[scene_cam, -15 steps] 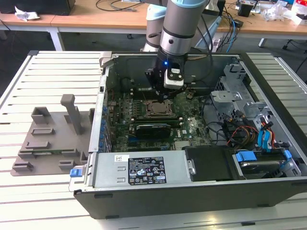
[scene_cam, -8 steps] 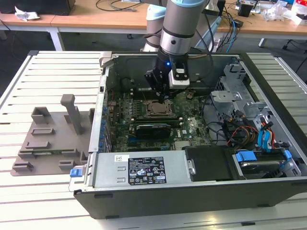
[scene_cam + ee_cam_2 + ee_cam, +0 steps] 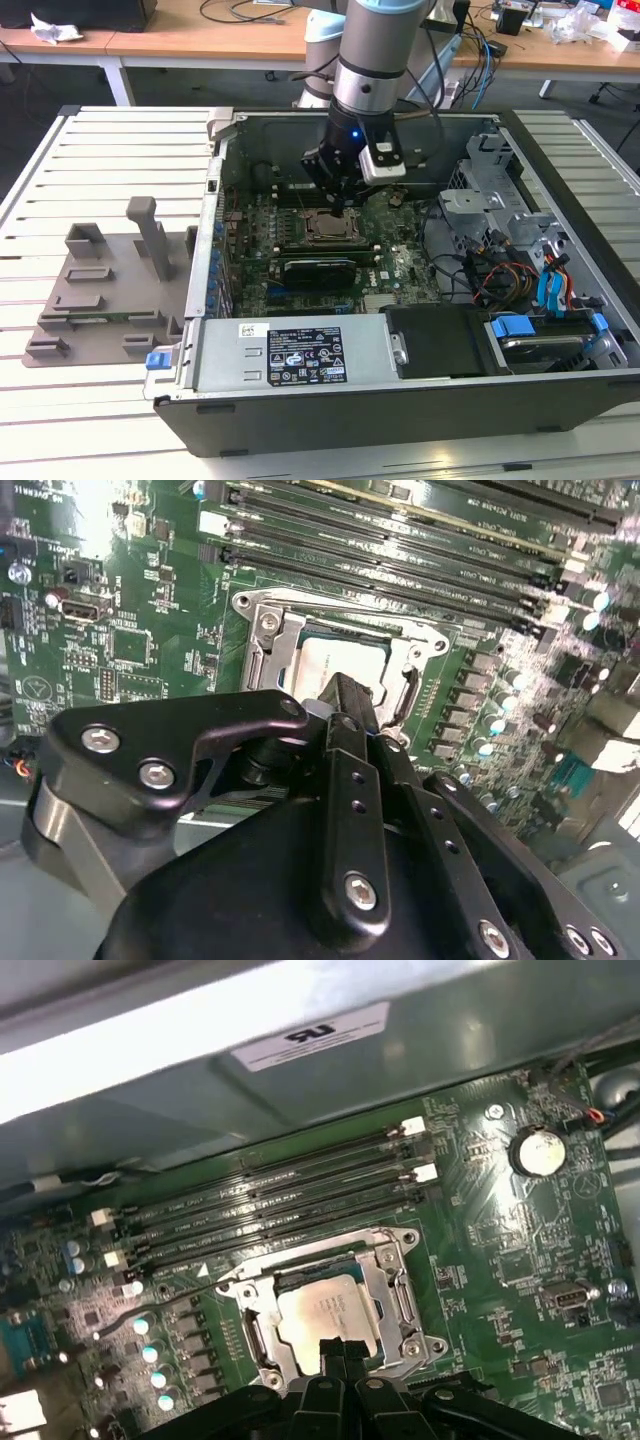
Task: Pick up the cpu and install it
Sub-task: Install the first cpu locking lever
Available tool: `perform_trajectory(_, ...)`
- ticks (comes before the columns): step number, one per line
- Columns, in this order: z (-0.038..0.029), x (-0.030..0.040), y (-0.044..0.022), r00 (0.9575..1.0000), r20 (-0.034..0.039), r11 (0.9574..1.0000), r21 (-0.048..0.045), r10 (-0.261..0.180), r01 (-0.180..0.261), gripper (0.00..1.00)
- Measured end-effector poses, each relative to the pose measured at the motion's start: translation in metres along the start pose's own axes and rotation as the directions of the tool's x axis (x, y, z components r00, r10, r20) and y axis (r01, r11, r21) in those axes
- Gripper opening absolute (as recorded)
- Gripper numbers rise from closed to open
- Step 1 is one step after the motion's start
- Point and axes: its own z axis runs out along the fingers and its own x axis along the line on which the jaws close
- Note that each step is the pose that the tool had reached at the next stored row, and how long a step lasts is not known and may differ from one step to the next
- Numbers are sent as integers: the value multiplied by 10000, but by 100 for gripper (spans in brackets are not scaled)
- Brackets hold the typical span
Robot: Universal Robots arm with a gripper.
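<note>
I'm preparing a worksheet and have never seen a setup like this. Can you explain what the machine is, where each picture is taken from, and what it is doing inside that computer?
The machine is a robot arm with a gripper at its tip. The exterior view comes from a camera off the arm, looking down on an open computer case lying on a slatted table. The two wrist views come from cameras riding on the arm, so the black gripper fills their foreground.

Inside the case is a green motherboard. The silver square is the cpu; in both wrist views it lies in its metal socket frame, and the gripper tip sits right over its edge. Beside the socket run long memory slots. A grey plastic part lies on the table at the exterior view's left.
</note>
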Motion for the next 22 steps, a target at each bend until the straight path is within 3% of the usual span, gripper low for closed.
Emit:
perform_trajectory(3, 0, 0, 0, 9983, 47, 9983, 44, -584, 584, 11)
perform_trajectory(6, 0, 0, 0, 9917, 99, 9917, 99, -1281, 1280, 11)
perform_trajectory(10, 0, 0, 0, 9852, 128, 9853, 135, -1707, 1706, 11)
perform_trajectory(12, 0, 0, 0, 9852, 129, 9852, 136, -1709, 1707, 11)
perform_trajectory(13, 1, 4, -1, 9849, 108, 9848, -144, -1729, 1731, 11)
perform_trajectory(14, 0, 5, -2, 9838, 104, 9835, -229, -1792, 1794, 11)
perform_trajectory(15, 0, 4, -3, 9740, 135, 9738, -188, -2263, 2265, 11)
perform_trajectory(17, 1, 5, -2, 9739, 156, 9738, -186, -2263, 2266, 11)
perform_trajectory(18, 1, 7, -2, 9734, 447, 9740, -195, -2245, 2256, 11)
perform_trajectory(20, 3, 11, -3, 9720, 774, 9743, -207, -2220, 2242, 11)
perform_trajectory(22, 2, 11, -4, 9710, 912, 9744, -210, -2210, 2237, 11)
